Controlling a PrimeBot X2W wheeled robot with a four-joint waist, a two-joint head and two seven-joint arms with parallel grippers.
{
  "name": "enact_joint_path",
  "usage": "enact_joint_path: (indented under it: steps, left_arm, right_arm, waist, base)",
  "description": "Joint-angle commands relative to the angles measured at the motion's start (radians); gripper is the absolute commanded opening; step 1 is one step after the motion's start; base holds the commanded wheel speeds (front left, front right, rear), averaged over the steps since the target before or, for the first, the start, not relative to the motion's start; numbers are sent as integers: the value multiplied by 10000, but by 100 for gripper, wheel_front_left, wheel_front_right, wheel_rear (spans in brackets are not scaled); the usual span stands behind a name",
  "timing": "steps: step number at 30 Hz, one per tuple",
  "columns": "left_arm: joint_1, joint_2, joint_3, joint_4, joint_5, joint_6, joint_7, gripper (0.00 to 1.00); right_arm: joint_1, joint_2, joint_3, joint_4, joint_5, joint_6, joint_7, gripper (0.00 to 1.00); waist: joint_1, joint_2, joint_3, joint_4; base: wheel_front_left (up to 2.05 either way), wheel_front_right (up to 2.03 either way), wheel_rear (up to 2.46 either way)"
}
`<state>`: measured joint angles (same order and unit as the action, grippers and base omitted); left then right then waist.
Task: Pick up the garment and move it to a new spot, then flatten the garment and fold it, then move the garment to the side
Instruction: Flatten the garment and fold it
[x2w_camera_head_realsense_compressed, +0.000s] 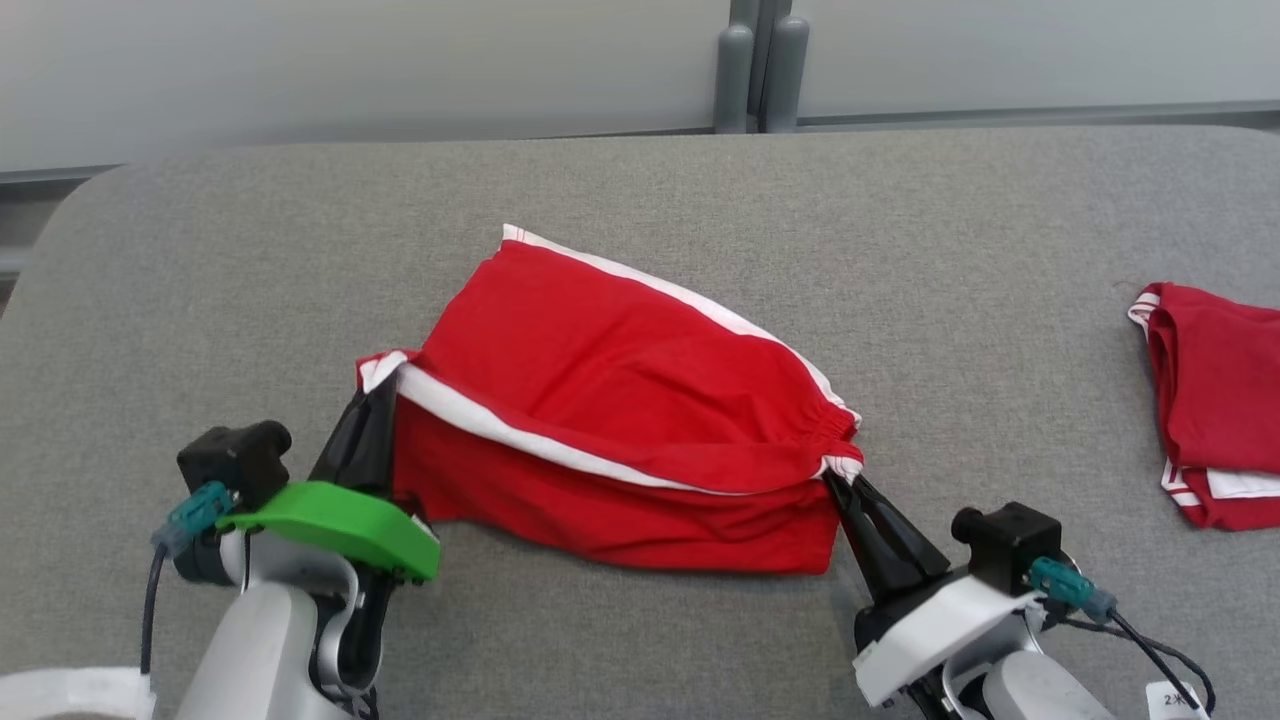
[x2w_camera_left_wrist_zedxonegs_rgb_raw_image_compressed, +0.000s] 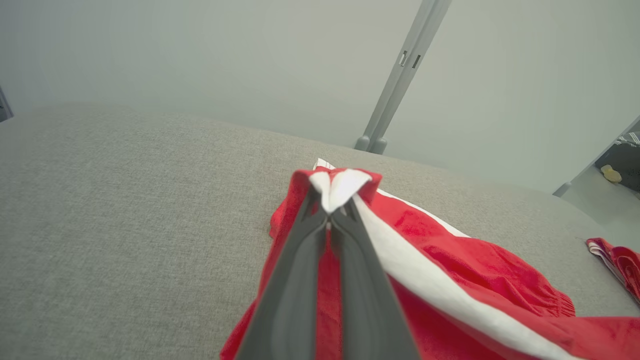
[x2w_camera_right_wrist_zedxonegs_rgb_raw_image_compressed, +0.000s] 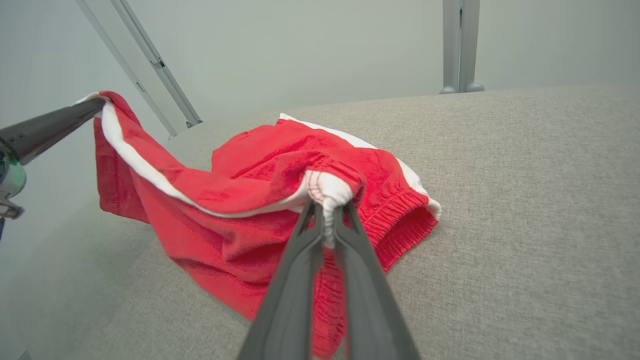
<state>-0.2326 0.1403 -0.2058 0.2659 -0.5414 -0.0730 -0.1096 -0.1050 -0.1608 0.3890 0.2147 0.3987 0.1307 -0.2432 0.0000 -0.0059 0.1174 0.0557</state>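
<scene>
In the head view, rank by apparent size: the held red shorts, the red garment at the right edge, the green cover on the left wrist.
1. Red white-striped fabric shorts.
2. Folded red garment, cropped by the frame edge.
3. Green plastic wrist cover, enlarged by nearness to the camera.

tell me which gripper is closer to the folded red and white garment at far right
Right. The right gripper sits left of the folded red and white garment; the left gripper is farther left, across the red shorts.
</scene>
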Motion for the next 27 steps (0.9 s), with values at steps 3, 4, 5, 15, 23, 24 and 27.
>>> enact_joint_path:
  steps: [3, 4, 5, 15, 23, 24, 27]
  left_arm:
    - [-1249, 92, -186, 845, 263, -150, 55, 0]
    - [-1556, 73, -235, 1132, 292, -159, 63, 0]
    - [-1857, 46, -297, 1389, 348, -178, 58, 0]
    - [-4343, -60, -669, 3740, 824, -292, -345, 0]
    - [-5632, -21, -775, 5532, 961, -295, -701, 0]
    - [-5735, -31, -786, 5738, 952, -308, -756, 0]
    - [-6005, -43, -771, 6291, 961, -203, -892, 0]
  right_arm:
    - [-704, 282, -123, 546, 28, 1, 165, 0]
    - [-884, 365, -132, 697, 32, 1, 182, 0]
    - [-1058, 442, -131, 837, 45, 1, 206, 0]
    - [-2400, 988, -320, 1870, -101, 1, 146, 0]
    - [-3091, 1088, 35, 2432, 404, 1, -23, 0]
    - [-3147, 1090, 125, 2495, 525, 1, -54, 0]
    - [-3288, 1085, 288, 2689, 764, 1, -139, 0]
  waist:
    - [0, 59, 589, -366]
    - [0, 59, 717, -448]
    - [0, 59, 861, -529]
    - [0, 59, 2037, -1251]
    - [0, 59, 2439, -1727]
    - [0, 59, 2444, -1755]
    - [0, 59, 2442, -1829]
  base:
    - [0, 0, 0]
    - [0, 0, 0]
    - [0, 0, 0]
    - [0, 0, 0]
    - [0, 0, 0]
    - [0, 0, 0]
    - [0, 0, 0]
